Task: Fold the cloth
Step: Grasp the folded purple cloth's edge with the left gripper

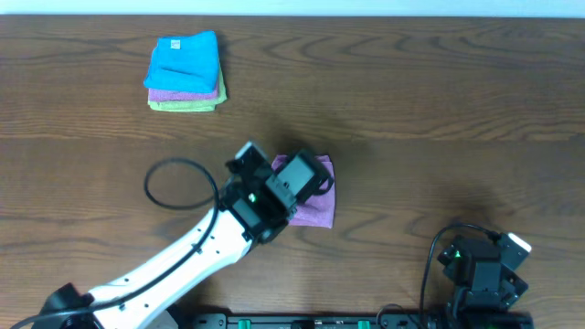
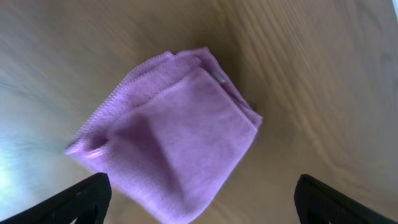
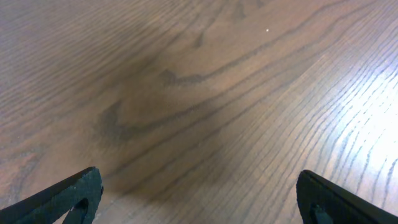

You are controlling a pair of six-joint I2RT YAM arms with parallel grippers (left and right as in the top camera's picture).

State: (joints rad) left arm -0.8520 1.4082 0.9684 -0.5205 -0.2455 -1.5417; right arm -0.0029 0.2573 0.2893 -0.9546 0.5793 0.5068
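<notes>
Overhead view shows the cloth point(image 1: 318, 208) lying on the table point(image 1: 411, 110) near the middle, a little toward my side. It is already doubled into a small, roughly square packet. My left tool point(image 2: 200, 202) hangs right above it, jaws spread wide and holding nothing. My right tool point(image 3: 199, 202) is parked well apart at the near right, also wide open, with only bare wood under it. A stack of folded cloths point(image 1: 186, 71) sits far off at the back left.

From my left wrist I see soft, fine-napped lilac fabric with a stitched hem running along the upper left side. The layers are slightly puffed, not pressed flat. I judge it light and limp, with no stiffness to carry a shape and nothing to break. The nap should grip my pads rather than slip. The layers may slide over each other or spring open. If I take hold again, I would pinch at a hemmed corner and catch every layer together.
</notes>
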